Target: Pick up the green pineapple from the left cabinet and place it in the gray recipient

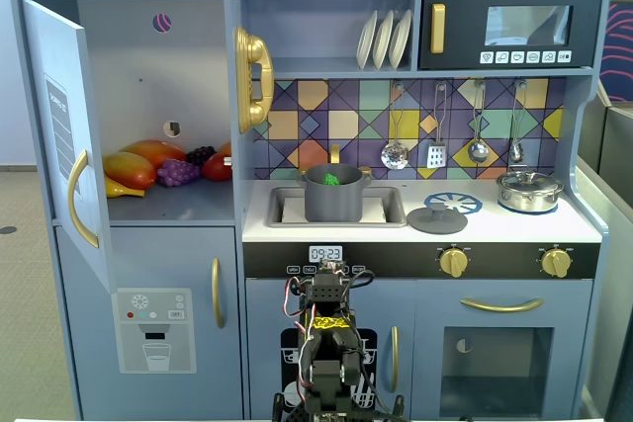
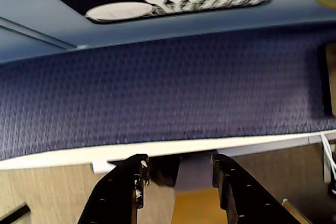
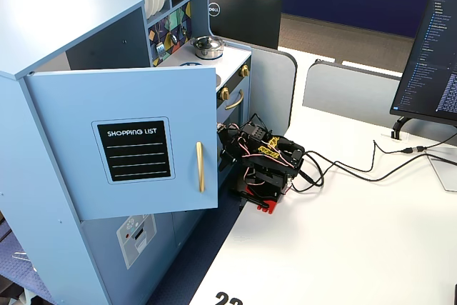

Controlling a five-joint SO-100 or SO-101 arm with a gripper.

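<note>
The green pineapple (image 1: 331, 180) lies inside the gray recipient (image 1: 333, 203), which stands in the sink of the toy kitchen. The left cabinet (image 1: 158, 86) has its door (image 1: 57, 135) swung open; the door also shows in a fixed view (image 3: 128, 141). The arm (image 1: 329, 343) is folded low in front of the kitchen, well below the pot, and shows on the white table edge (image 3: 263, 166). In the wrist view my gripper (image 2: 178, 163) is open and empty, with dark blue carpet and a white table edge beyond its black fingers (image 2: 126, 182).
Orange mangoes (image 1: 131, 169), a purple grape bunch (image 1: 178, 173) and a red fruit (image 1: 218, 167) lie on the cabinet shelf. A gray lid (image 1: 436, 219) and a silver lidded pot (image 1: 529, 191) sit on the counter. A monitor (image 3: 428, 55) and cables (image 3: 357, 169) are on the table.
</note>
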